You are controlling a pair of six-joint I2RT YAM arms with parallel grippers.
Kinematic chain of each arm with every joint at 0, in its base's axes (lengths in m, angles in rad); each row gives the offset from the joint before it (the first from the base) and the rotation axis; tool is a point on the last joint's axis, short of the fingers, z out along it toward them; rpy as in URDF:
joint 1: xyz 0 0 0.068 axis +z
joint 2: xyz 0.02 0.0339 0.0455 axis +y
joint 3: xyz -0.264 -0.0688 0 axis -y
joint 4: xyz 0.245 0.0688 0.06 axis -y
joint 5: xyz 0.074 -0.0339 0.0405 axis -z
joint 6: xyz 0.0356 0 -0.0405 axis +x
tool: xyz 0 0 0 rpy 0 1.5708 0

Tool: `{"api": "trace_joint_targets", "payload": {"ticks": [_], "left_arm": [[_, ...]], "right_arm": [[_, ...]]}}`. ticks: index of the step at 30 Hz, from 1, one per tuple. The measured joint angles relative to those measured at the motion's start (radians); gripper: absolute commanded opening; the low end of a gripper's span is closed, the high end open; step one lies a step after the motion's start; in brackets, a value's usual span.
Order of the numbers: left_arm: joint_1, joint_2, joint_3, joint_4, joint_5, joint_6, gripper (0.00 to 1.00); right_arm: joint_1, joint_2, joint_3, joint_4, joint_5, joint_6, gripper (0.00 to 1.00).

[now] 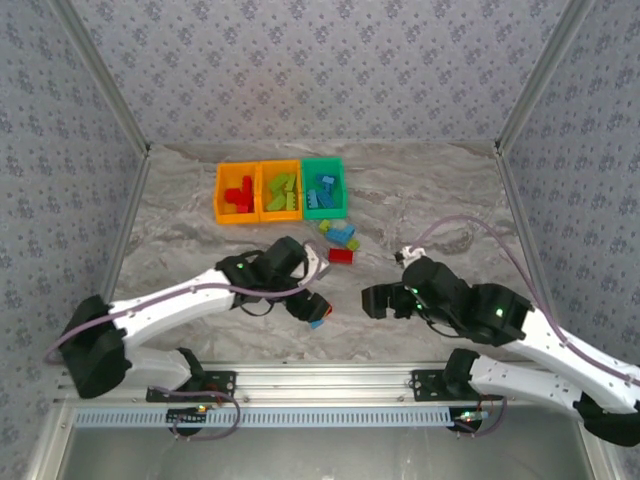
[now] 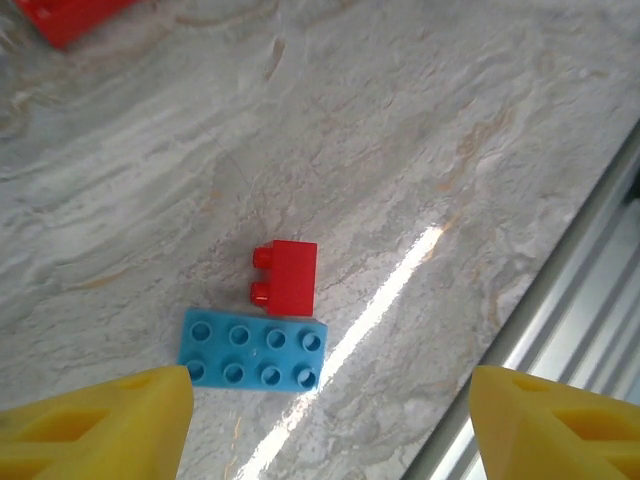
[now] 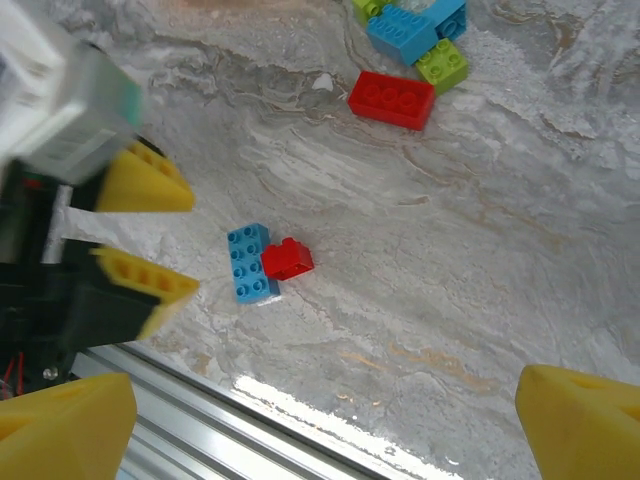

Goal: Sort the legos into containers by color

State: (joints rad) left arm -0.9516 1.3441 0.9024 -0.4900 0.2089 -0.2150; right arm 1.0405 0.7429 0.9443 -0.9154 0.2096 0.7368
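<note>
Just below and ahead of the left gripper (image 2: 330, 405), a light blue brick (image 2: 252, 348) is seen lying flat on the marbled table (image 2: 450, 150), studs up. It sits in the gap between the yellow fingers (image 2: 100, 420) but much nearer one of them. A smaller red brick (image 2: 286, 277) is tipped on its side and touches the blue one's far long edge. The left gripper's jaws are spread wide, with nothing between them. The right gripper (image 3: 320, 430) is likewise spread and empty, and the pair of bricks lies well ahead of it.

Both bricks are judged to be light, rigid and smooth-walled, so slipping is more to be feared than crushing. The blue brick would best be taken across its short width, with the pads on the flat long walls and not on the studs. The gripper would first have to be centred over it. The red brick may be nudged or dragged along, since the two are in contact.

Far beyond the left gripper, past a loose heap of bricks (image 1: 340, 238), the bins are set side by side. Blue pieces are held in the green bin (image 1: 324, 187) and red ones in the outer orange bin (image 1: 237, 193).
</note>
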Motion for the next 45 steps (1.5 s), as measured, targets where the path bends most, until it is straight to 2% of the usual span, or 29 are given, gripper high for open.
{"api": "trace_joint_targets", "payload": {"ticks": [4, 15, 17, 20, 26, 33, 37, 41, 45], "left_arm": [[-0.010, 0.130, 0.055, -0.012, -0.016, 0.001, 0.70], [-0.042, 0.348, 0.122, 0.010, -0.091, 0.003, 0.48], [-0.047, 0.366, 0.121, 0.020, -0.098, -0.002, 0.42], [-0.054, 0.375, 0.118, 0.042, -0.101, -0.007, 0.38], [-0.063, 0.394, 0.118, 0.083, -0.106, -0.018, 0.19], [-0.049, 0.367, 0.118, 0.097, -0.157, -0.030, 0.10], [0.052, 0.275, 0.138, 0.089, -0.181, -0.032, 0.10], [0.274, 0.208, 0.227, 0.092, -0.216, -0.022, 0.10], [0.509, 0.235, 0.355, 0.098, -0.246, -0.003, 0.10]], "right_arm": [[0.011, -0.047, -0.018, -0.029, 0.020, 0.034, 1.00], [0.013, -0.014, -0.024, -0.013, 0.066, 0.041, 1.00], [0.013, -0.005, -0.024, -0.007, 0.068, 0.041, 1.00], [0.014, 0.005, -0.026, 0.007, 0.068, 0.041, 1.00], [0.014, 0.012, -0.044, 0.016, 0.060, 0.042, 1.00], [0.018, 0.013, -0.046, 0.032, 0.036, 0.042, 1.00], [0.026, 0.013, -0.046, 0.044, 0.029, 0.042, 1.00], [0.030, 0.013, -0.047, 0.061, 0.029, 0.042, 1.00], [0.032, 0.011, -0.067, 0.096, 0.024, 0.042, 1.00]]}}
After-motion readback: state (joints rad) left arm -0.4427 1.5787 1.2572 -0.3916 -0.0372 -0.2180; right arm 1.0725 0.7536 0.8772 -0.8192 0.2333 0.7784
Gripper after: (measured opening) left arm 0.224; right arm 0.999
